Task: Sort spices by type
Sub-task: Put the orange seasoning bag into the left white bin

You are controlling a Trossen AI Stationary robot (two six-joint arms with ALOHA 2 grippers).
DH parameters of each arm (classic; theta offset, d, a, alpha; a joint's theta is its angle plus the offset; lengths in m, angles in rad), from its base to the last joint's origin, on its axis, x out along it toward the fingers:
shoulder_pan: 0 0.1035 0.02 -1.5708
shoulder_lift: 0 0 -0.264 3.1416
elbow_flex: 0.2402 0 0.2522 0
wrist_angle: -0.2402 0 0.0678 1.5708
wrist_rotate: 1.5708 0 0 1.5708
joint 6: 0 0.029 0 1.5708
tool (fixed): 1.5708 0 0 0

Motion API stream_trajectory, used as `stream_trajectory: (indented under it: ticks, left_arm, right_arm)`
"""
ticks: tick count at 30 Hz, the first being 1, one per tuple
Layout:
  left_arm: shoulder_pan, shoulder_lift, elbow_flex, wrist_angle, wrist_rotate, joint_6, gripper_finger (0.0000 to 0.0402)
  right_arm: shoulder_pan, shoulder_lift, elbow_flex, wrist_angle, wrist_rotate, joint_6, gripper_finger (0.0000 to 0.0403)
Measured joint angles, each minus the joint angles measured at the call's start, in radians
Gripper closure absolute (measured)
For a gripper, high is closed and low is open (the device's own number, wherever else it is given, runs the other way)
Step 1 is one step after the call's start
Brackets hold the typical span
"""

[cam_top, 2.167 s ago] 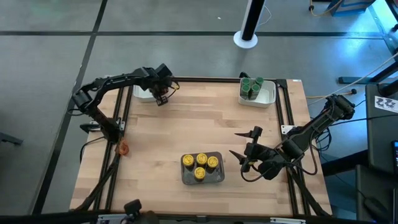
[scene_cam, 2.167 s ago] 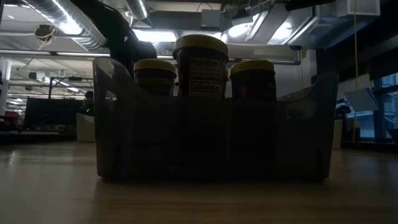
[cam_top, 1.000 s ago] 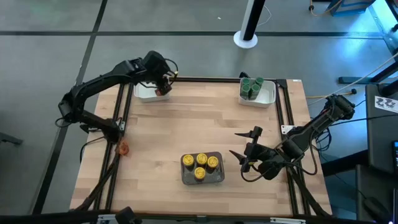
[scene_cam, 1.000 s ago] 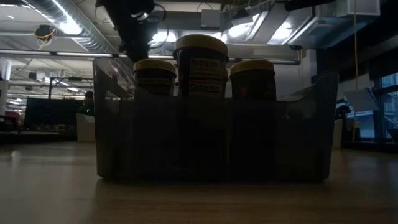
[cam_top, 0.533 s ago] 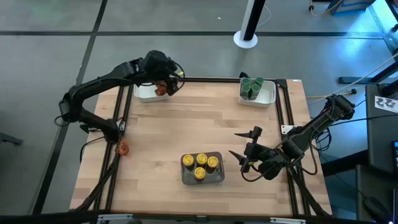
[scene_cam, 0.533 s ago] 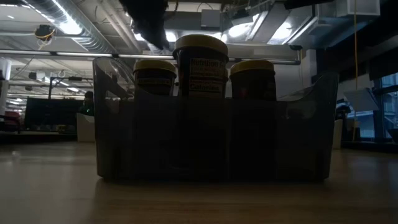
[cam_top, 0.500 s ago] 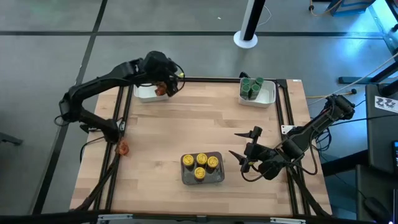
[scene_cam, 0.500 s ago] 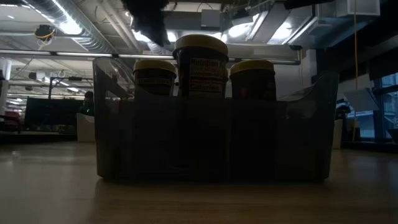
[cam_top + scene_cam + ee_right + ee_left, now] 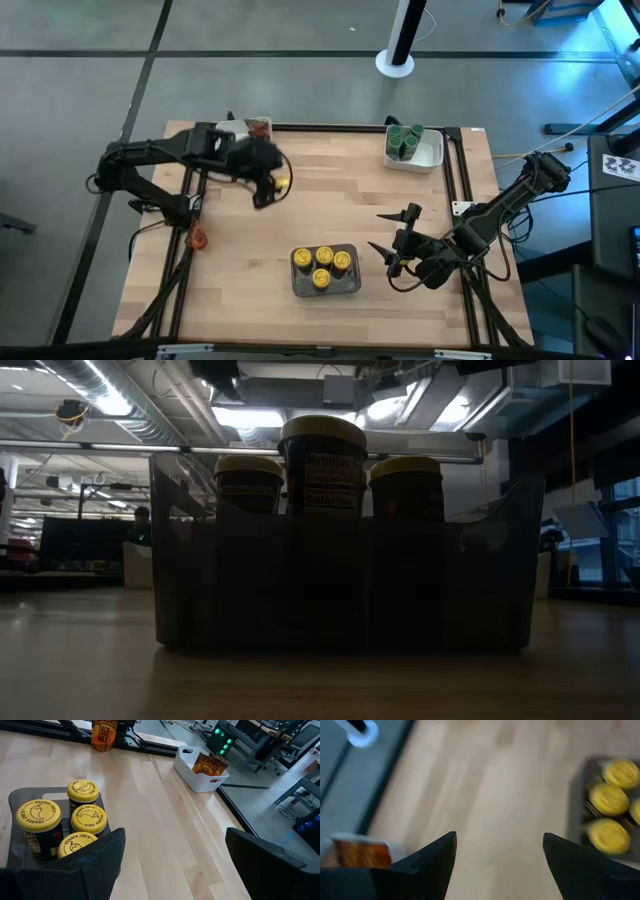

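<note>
Spread and empty, my left gripper hangs over bare wood near the white tray holding packets; next, I judge, comes the stray packet off the table's left edge, right gripper idle.

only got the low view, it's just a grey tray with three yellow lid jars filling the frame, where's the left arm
observer: The left gripper hangs over the table's far left part, fingers open, nothing between them.
operator: any packets around
observer: Two reddish-orange packets sit in a white tray at the far left corner, another lies by the left rail.
operator: only three jars in that grey tray?
observer: Four yellow-lidded jars; from above, one stands in front of the others. The right gripper waits open beside the grey tray.
</note>
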Motion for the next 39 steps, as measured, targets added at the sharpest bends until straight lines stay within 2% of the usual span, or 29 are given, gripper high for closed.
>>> stream_trajectory:
  ticks: [17, 23, 28, 39]
  left_arm:
    - [-0.414, 0.000, 0.000, -0.387, -0.006, -0.653, 0.0127]
    - [-0.531, -0.002, -0.018, -0.401, -0.046, -0.823, 0.0128]
    - [-0.588, -0.004, -0.099, -0.401, -0.049, -1.006, 0.0128]
    - [-0.670, -0.005, -0.328, -0.402, 0.159, -1.286, 0.0128]
  right_arm:
    - [0.000, 0.000, 0.000, 0.000, -0.027, 0.003, 0.0059]
    - [0.000, 0.000, 0.000, 0.000, -0.027, 0.003, 0.0059]
    - [0.000, 0.000, 0.000, 0.004, -0.027, 0.003, 0.0059]
    - [0.000, 0.000, 0.000, 0.007, -0.027, 0.003, 0.0059]
